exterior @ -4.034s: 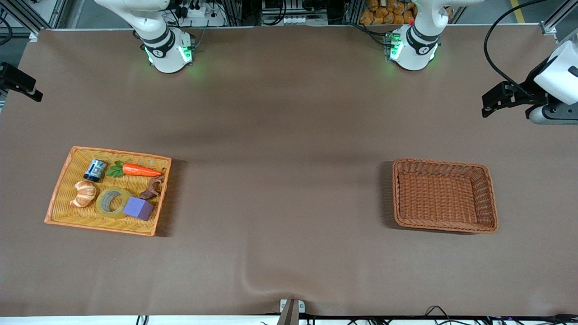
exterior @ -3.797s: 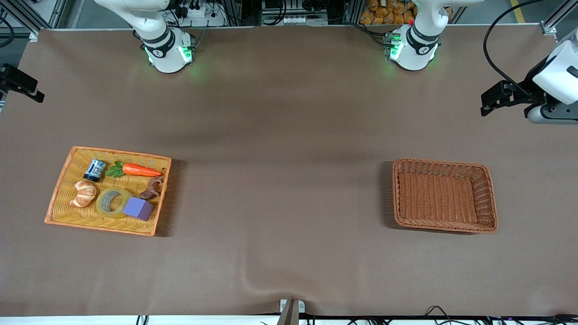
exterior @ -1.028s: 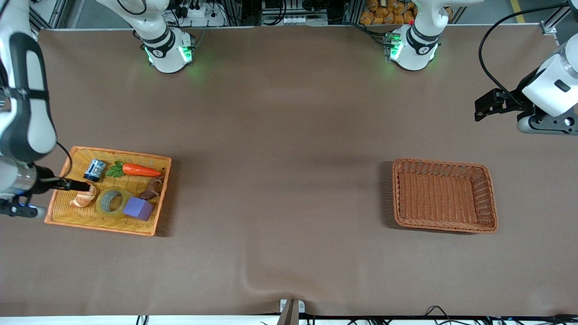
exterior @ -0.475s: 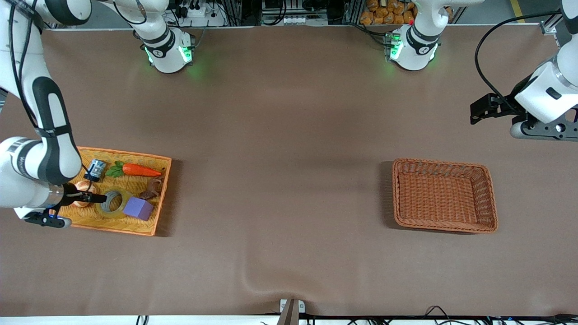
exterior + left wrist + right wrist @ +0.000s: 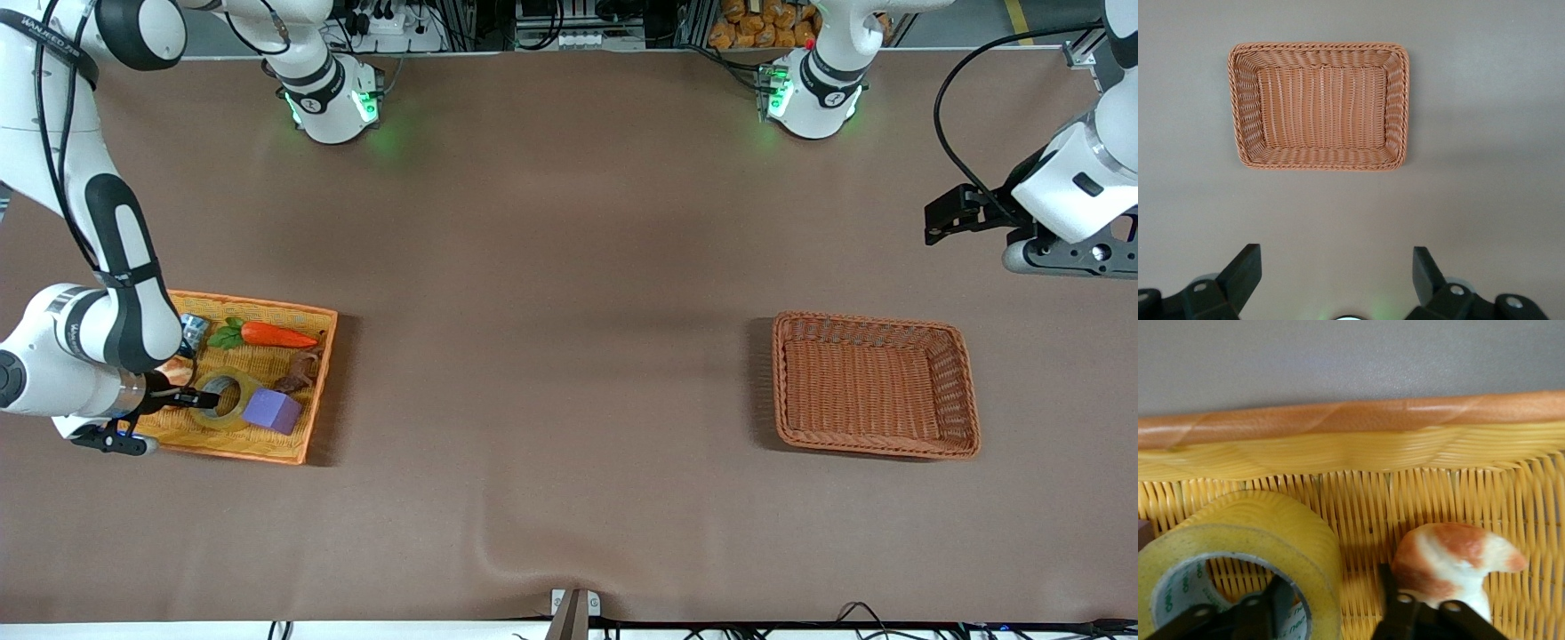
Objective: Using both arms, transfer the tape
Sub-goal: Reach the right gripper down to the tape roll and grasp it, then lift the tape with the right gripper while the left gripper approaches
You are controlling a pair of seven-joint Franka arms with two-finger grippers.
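Observation:
The tape (image 5: 220,423), a yellowish ring, lies flat in the yellow tray (image 5: 258,308) beside the purple cube (image 5: 271,411). My right gripper (image 5: 203,399) is down in the tray at the tape's rim. In the right wrist view the right gripper (image 5: 1328,593) is open and straddles the wall of the tape (image 5: 1251,520), one finger inside the hole and the other outside, beside the croissant (image 5: 1451,560). My left gripper (image 5: 932,229) is open and empty, up over bare table at the left arm's end; it also shows in the left wrist view (image 5: 1335,267).
The tray also holds a carrot (image 5: 276,335), a small can (image 5: 191,327) and a brown figure (image 5: 300,372). Its orange rim (image 5: 1351,417) runs close to the tape. An empty brown wicker basket (image 5: 876,318) sits toward the left arm's end, also in the left wrist view (image 5: 1318,47).
The right arm has come in over the tray and lowered its gripper from the croissant to the tape's rim. The left arm has drifted slightly down and inward.

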